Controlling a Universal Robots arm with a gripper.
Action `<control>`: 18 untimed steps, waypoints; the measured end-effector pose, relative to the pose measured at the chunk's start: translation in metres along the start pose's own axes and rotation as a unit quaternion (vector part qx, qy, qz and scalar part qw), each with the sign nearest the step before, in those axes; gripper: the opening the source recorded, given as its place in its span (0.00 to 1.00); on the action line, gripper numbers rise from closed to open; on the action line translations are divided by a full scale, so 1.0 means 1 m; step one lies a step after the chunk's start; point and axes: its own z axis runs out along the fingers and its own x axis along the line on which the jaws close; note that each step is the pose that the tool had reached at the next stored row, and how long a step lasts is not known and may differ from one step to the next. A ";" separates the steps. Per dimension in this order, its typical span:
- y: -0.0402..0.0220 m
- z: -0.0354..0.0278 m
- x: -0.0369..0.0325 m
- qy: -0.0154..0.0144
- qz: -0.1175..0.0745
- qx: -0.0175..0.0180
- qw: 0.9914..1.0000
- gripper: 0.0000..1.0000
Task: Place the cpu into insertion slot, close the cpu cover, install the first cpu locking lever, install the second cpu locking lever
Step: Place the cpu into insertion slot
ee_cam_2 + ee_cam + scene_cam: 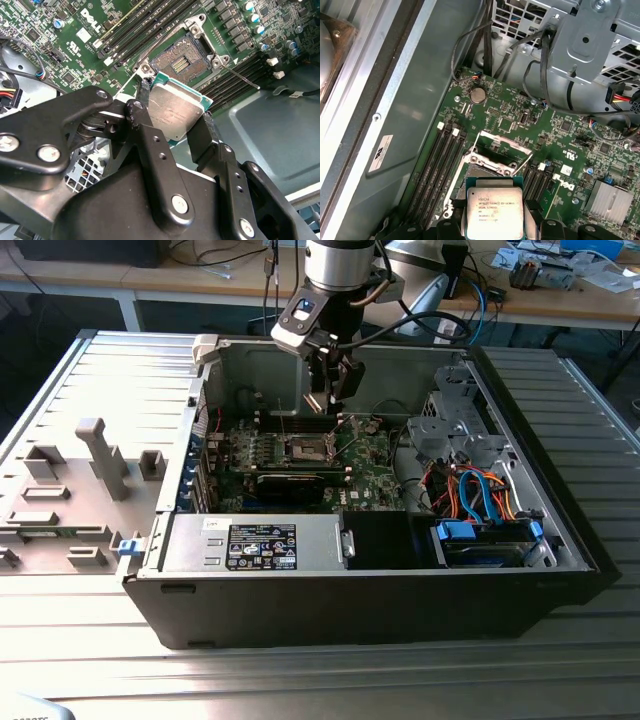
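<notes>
1. At the exterior view's left, a grey tray with blocks (90, 470) lies on the ridged surface (300, 670). It is well apart from the work.
2. Next comes the open computer box (400, 600). It lies on its side, so the green board (370, 455) inside faces up and the arm can reach down to it.
3. The claw (335, 390) hangs over the middle of the board, above the slot (305, 448).
4. In the second wrist view, the claw (176, 102) is pinching the chip (175, 112) by two opposite edges, one black finger (145, 100) on each side. That leaves the shiny top and the underside free.
5. The chip is up in the air, close over the slot (181, 62) but not in it. The slot's dark middle is bare.
6. In the first wrist view, the chip (494, 210) sits at an angle to the slot (492, 167), which I judge must change for it to go in straight.
7. The cover (495, 135) seems to stand open behind the slot, leaving room for the chip.
8. A thin metal rod (242, 79) sticks out loose beside the slot, so nothing is locked yet.
9. At the exterior view's right, blue and orange wires (480, 490) stay clear of the claw.
</notes>
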 end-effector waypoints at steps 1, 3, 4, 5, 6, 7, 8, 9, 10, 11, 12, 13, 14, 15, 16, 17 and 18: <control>0.0000 0.0000 0.0000 0.000 0.000 0.000 1.000 0.54; 0.0000 0.0000 0.0000 0.000 0.001 0.000 1.000 0.54; 0.0000 0.0000 0.0000 0.000 0.002 0.000 1.000 0.54; 0.0000 0.0000 0.0000 0.000 0.003 0.000 1.000 0.54; 0.0000 0.0000 0.0000 0.000 0.003 0.000 1.000 0.54; 0.0000 0.0000 0.0000 0.000 0.004 0.000 1.000 0.54; 0.0000 0.0000 0.0000 0.000 0.005 0.000 1.000 0.54; 0.0000 0.0000 0.0000 0.000 0.005 0.000 1.000 0.54; 0.0000 0.0000 0.0000 0.000 0.005 0.000 1.000 0.54; 0.0000 0.0000 0.0000 0.000 0.006 0.000 1.000 0.54; 0.0000 0.0000 0.0000 0.000 0.006 0.000 1.000 0.54; 0.0000 0.0000 0.0000 0.000 0.007 0.000 1.000 0.54; 0.0000 0.0000 0.0000 0.000 0.007 0.000 1.000 0.54; 0.0000 0.0000 0.0000 0.000 0.007 0.000 1.000 0.54; 0.0000 0.0000 0.0000 0.000 0.008 0.000 1.000 0.54; 0.0000 0.0000 0.0000 0.000 0.008 0.000 1.000 0.54; 0.0000 0.0000 0.0000 0.000 0.008 0.000 1.000 0.54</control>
